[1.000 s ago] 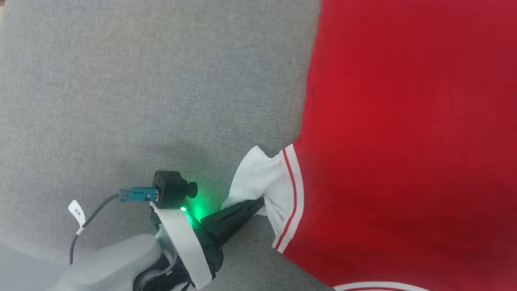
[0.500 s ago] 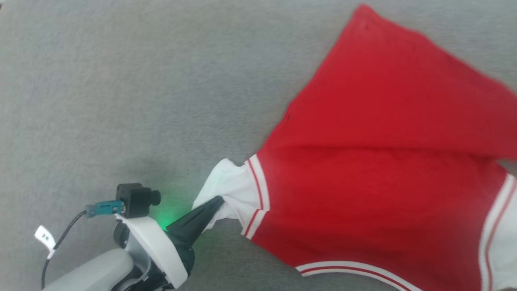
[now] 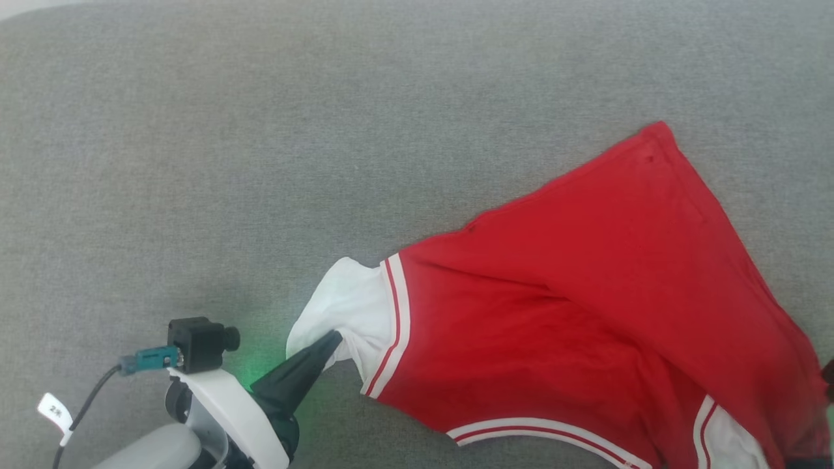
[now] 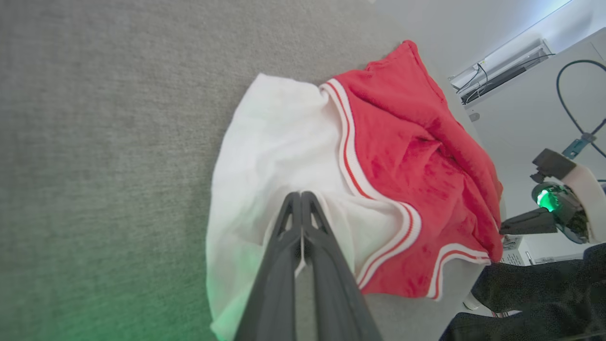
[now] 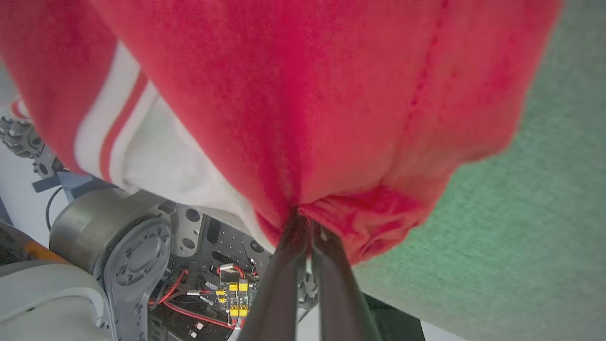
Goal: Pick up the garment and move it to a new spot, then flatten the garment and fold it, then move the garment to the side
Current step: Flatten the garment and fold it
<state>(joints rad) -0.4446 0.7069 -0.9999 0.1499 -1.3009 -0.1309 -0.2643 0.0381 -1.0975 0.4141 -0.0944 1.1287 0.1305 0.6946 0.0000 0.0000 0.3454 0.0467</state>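
Garment (image 3: 586, 293): left gripper (image 3: 331, 339) pinches its eight-o'clock white sleeve (image 3: 345, 303), right gripper (image 5: 305, 221) pinches four-o'clock red cloth, presumably for carrying it spread.

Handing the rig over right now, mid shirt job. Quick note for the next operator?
Left tool: shut on the shirt at its white sleeve.
Right tool: shut on a bunch of red cloth by the other sleeve.
Shirt: askew and creased on the grey surface, held at both ends, with some cloth past the surface's edge at the right tool.
Done: both grips are on.
To do: set it down at the new spot, flatten, fold, move it aside.
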